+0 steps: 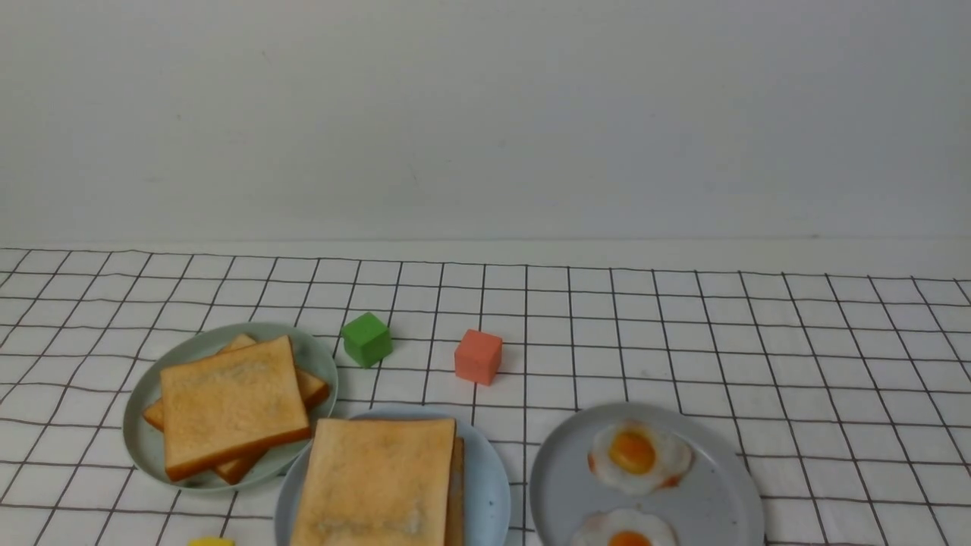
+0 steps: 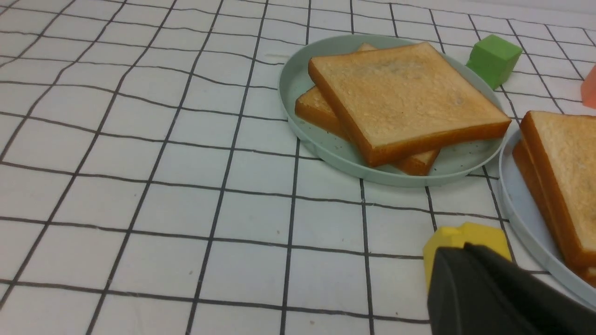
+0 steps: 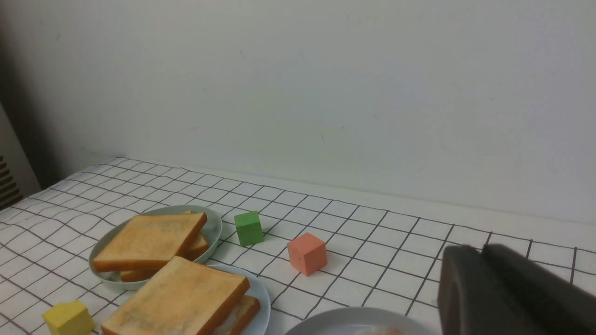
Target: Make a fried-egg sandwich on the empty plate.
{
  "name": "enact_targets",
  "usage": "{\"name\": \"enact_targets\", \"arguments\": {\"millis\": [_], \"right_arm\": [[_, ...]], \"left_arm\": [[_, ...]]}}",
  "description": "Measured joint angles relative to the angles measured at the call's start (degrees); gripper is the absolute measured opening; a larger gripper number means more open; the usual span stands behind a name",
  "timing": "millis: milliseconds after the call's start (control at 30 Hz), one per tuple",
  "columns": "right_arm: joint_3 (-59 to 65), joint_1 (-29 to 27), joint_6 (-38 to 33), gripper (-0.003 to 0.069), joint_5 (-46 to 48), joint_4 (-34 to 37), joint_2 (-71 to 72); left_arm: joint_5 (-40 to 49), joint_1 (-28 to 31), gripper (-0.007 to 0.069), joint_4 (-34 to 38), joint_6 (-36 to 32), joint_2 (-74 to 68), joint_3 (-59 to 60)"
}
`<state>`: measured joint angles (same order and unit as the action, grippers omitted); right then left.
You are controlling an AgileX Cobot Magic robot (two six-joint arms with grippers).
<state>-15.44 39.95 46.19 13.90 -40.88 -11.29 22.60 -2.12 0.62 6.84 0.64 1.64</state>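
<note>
the fried-egg sandwich (image 1: 375,481) sits assembled on the light blue plate (image 1: 485,485) at the near middle of the worktop (image 1: 758,341), a top toast slice lying over a lower one (a sliver of white shows between them in the right wrist view). just left, touching rims or nearly so, the pale green plate (image 1: 144,440) holds two plain toast slices (image 1: 231,402). to the right the grey plate (image 1: 721,470) carries two fried eggs (image 1: 637,455). a green cube (image 1: 367,339) and a salmon cube (image 1: 478,356) stand behind; a yellow cube (image 2: 461,239) lies near the left end effector (image 2: 489,298), whose fingers are together and hold nothing. the fingers of the right end effector (image 3: 507,293) are together too.
</note>
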Motion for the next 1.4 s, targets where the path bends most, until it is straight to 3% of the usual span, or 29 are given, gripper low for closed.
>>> {"name": "enact_targets", "arguments": {"millis": [233,400,433,567,700,867,1400], "right_arm": [[0.00,-1.73,-3.59,0.0073,1.84,1.52,-0.42],[0.51,-9.80,-17.39,0.0083,4.19,15.74,-0.42],[1.68,-13.73,-24.54,0.0085,4.19,22.42,-0.23],[6.14,-20.23,-37.28,0.0090,2.97,34.12,2.83],[12.17,-28.23,-43.60,0.0094,2.70,40.88,9.80],[16.58,-36.31,-43.45,0.0101,7.73,42.06,11.89],[16.48,-34.84,-43.39,0.0120,8.16,38.79,11.94]], "left_arm": [[0.00,0.00,0.0014,0.01,0.00,0.00,0.00],[0.00,0.00,0.0015,0.13,0.00,0.00,0.00],[-0.06,0.00,0.0015,0.17,0.00,0.00,0.00],[-0.06,0.00,0.0018,0.17,0.00,0.00,0.00],[-0.06,0.00,0.0020,0.17,0.00,0.00,0.00],[-0.07,0.00,0.0021,0.17,0.00,0.00,0.05],[-0.14,0.00,0.0037,0.19,0.00,0.00,0.06]]}}
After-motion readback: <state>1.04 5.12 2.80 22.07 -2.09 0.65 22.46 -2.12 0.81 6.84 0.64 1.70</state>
